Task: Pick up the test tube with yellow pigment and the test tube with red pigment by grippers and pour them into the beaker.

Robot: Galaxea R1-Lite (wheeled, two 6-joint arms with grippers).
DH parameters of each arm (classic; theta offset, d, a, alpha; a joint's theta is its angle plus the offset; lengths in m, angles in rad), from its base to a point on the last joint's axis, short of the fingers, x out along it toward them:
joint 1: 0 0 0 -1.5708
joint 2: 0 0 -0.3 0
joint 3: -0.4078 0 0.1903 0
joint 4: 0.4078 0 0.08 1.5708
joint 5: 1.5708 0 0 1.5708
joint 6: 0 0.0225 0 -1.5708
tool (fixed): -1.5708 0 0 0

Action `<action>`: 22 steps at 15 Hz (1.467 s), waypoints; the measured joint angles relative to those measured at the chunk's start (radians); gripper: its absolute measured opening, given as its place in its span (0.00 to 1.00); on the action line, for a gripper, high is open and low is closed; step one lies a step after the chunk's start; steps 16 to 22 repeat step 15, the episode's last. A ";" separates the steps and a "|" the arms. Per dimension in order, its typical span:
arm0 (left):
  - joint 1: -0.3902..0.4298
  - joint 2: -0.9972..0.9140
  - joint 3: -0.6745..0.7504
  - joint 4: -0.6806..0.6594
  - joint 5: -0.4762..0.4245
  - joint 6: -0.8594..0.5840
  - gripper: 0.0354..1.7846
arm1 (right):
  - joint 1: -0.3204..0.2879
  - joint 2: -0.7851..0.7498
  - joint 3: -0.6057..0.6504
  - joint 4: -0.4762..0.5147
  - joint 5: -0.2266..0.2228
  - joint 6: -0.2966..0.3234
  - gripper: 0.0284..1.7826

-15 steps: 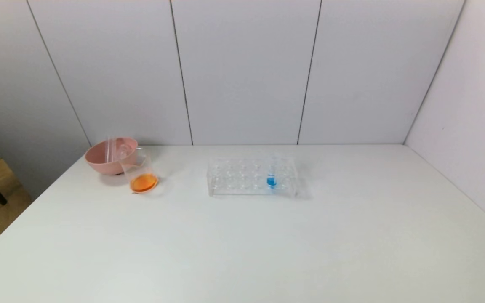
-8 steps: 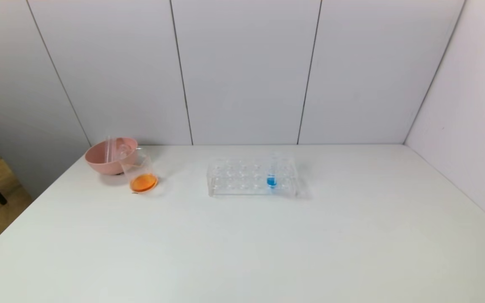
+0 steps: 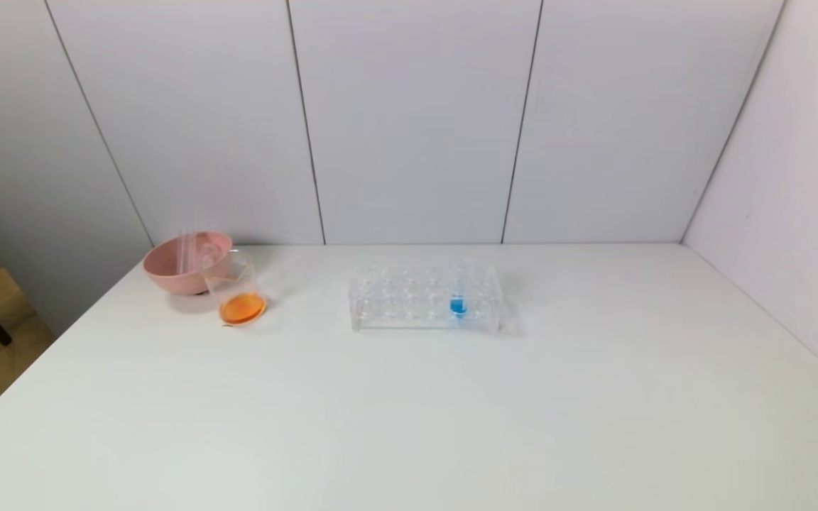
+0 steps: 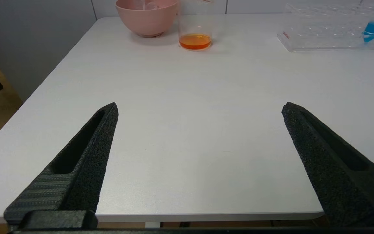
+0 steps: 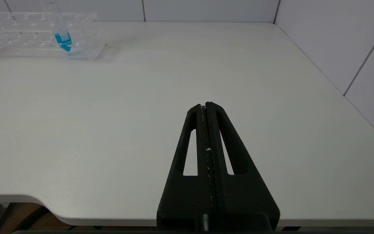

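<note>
The clear beaker (image 3: 237,287) stands at the far left of the table, in front of the pink bowl, with orange liquid (image 3: 242,308) in its bottom; it also shows in the left wrist view (image 4: 195,32). No tube holding yellow or red liquid shows. Clear slim tubes (image 3: 185,250) lean in the pink bowl. My left gripper (image 4: 200,105) is open and empty, low over the table's near left edge, far from the beaker. My right gripper (image 5: 205,104) is shut and empty over the near right edge. Neither gripper shows in the head view.
A pink bowl (image 3: 167,273) sits at the far left corner, touching the beaker. A clear tube rack (image 3: 409,305) in the far middle holds one tube with blue liquid (image 3: 458,304), also in the right wrist view (image 5: 62,37). Walls close the back and right.
</note>
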 joint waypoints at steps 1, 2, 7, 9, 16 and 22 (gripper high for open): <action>-0.001 0.000 0.000 0.000 0.000 0.000 0.99 | 0.000 0.000 0.000 0.000 0.000 0.000 0.05; -0.001 0.000 0.000 -0.001 0.000 0.000 0.99 | 0.000 0.000 0.000 0.000 0.000 0.000 0.05; 0.000 0.001 0.001 -0.001 0.000 0.001 0.99 | 0.000 0.000 0.000 0.000 0.000 0.000 0.05; 0.000 0.001 0.001 -0.001 0.000 0.001 0.99 | 0.000 0.000 0.000 0.000 0.000 -0.003 0.05; 0.000 0.001 0.001 -0.001 0.000 0.001 0.99 | 0.000 0.000 0.000 0.001 0.000 0.000 0.05; 0.000 0.001 0.001 -0.001 0.000 0.001 0.99 | 0.000 0.000 0.000 0.001 0.000 0.000 0.05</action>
